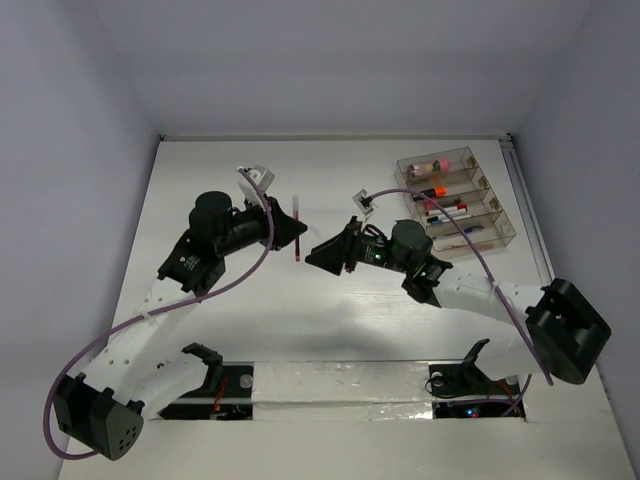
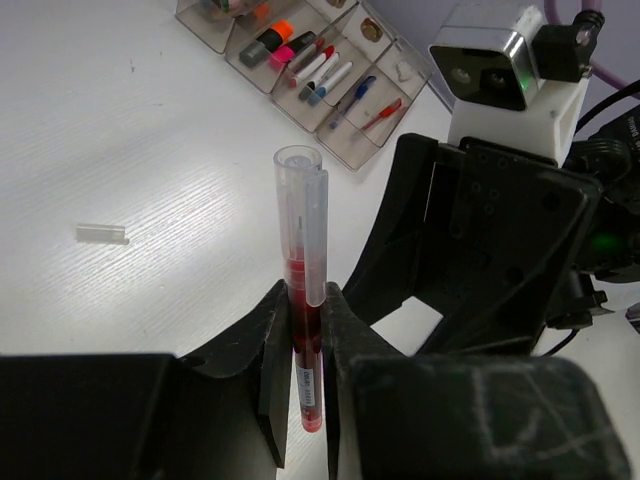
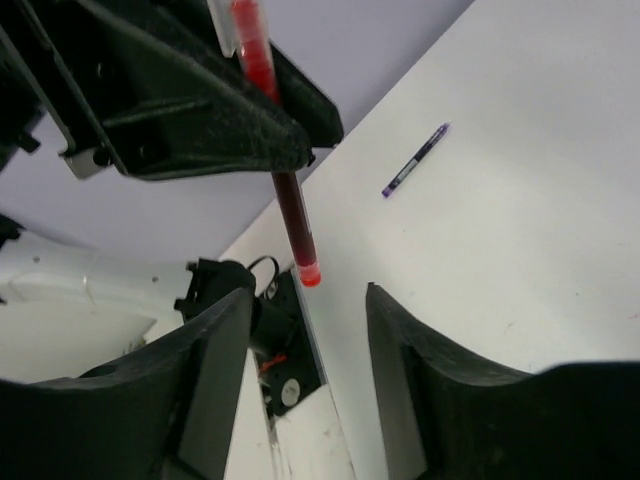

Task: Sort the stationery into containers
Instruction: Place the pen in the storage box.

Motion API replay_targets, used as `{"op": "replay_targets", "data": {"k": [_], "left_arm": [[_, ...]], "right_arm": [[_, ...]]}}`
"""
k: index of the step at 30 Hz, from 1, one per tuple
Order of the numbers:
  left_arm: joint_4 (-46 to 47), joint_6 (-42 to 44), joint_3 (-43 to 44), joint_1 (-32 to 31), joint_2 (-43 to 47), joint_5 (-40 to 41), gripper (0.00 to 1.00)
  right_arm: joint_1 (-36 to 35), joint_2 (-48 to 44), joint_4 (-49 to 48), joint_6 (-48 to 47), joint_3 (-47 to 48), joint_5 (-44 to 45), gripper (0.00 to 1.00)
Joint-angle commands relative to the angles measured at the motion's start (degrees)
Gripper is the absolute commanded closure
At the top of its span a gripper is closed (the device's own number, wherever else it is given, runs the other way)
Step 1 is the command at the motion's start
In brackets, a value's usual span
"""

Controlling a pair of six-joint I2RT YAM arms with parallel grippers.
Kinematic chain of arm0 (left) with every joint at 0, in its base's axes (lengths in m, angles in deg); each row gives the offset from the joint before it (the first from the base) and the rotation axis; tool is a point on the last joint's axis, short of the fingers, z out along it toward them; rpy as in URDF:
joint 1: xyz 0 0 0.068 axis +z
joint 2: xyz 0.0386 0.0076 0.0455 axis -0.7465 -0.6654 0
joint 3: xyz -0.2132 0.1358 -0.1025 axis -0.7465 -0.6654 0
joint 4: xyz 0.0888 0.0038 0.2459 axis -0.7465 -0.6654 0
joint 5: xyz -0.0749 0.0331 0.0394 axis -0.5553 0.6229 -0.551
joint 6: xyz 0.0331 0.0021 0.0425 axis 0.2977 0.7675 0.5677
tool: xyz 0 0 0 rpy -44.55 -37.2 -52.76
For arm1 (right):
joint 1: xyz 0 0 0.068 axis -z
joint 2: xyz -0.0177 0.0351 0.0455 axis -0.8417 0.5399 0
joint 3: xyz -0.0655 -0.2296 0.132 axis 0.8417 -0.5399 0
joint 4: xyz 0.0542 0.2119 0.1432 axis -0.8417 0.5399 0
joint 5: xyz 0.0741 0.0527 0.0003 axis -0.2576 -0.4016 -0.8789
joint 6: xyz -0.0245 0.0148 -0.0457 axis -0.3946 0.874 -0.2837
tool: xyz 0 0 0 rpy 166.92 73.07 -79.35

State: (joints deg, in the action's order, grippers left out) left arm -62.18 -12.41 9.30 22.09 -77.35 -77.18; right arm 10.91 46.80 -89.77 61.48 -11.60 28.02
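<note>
Plainly, the biggest task item is the clear organiser [image 1: 483, 180]. It sits at the far right of the table and its long compartments already hold highlighters and pens. We judge it to be rigid, light plastic that would skid if knocked, so anything going in should be lowered rather than dropped.

The left gripper [image 2: 306, 305] has its fingers pressed onto a red pen [image 3: 290, 205]. It holds the pen in the air over the middle of the table, well apart from the organiser. The right gripper [image 3: 305, 310] faces it with its fingers spread, one on each side of the pen's lower tip and touching nothing.

We expect the pen to be light, stiff and smooth. A narrow round barrel like this can twist or slide in a two-finger pinch. The safest hold looks like the bare barrel, square across it, below the clear cap [image 2: 300, 215]. The cap may pull off if it takes the load.

A purple pen [image 3: 415, 160] lies flat on the table in the right wrist view. A small clear tube [image 2: 102, 233] lies alone in the left wrist view. Both are slight and likely to roll.

The pale walls [image 1: 320, 60] close in on three sides, so wide swings have limits. The white table [image 1: 200, 170] is flat, smooth and faintly grained. We think it offers little friction, so round things can roll away. There is open space between the grippers and the organiser for carrying the pen across.
</note>
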Motion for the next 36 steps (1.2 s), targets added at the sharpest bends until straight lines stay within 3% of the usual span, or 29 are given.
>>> {"op": "replay_targets", "data": {"k": [1,9,15,19,22,24,25,30,36], "left_arm": [[4.5,-1.3,1.3,-0.2,1.0,-1.2,1.00],[8.0,-4.3,-0.6,-0.7,1.1,-4.1,1.00],[7.7,-4.6,-0.7,-1.2,0.9,-4.6,1.00],[7.1,-4.4,-0.7,-1.8,0.6,-4.7,1.00],[6.6,-4.2,-0.6,-1.8,0.4,-4.8,1.00],[6.5,-4.2,-0.6,-1.8,0.4,-5.4,0.92],[6.4,-4.2,-0.8,-1.8,0.4,-5.6,0.83],[5.6,-3.8,-0.9,-1.8,1.7,-5.4,0.57],[4.3,-3.2,-1.5,-1.8,3.9,-4.9,0.34]], "right_arm": [[0.1,2.0,0.6,-3.4,3.6,-7.9,0.42],[0.1,7.2,-5.0,-1.2,7.6,-12.6,0.44],[0.1,6.3,-5.2,-2.5,8.4,-10.4,0.46],[0.1,5.4,-5.2,-3.0,8.2,-9.0,0.78],[0.1,5.0,-6.1,-2.3,7.3,-6.7,0.95],[0.1,4.3,-7.5,-1.4,6.6,-4.5,0.99],[0.1,3.6,-8.8,-0.9,5.8,-2.5,1.00],[0.1,1.6,-12.2,1.3,3.4,3.5,1.00],[0.1,-0.4,-12.7,2.7,1.5,11.2,1.00]]}}
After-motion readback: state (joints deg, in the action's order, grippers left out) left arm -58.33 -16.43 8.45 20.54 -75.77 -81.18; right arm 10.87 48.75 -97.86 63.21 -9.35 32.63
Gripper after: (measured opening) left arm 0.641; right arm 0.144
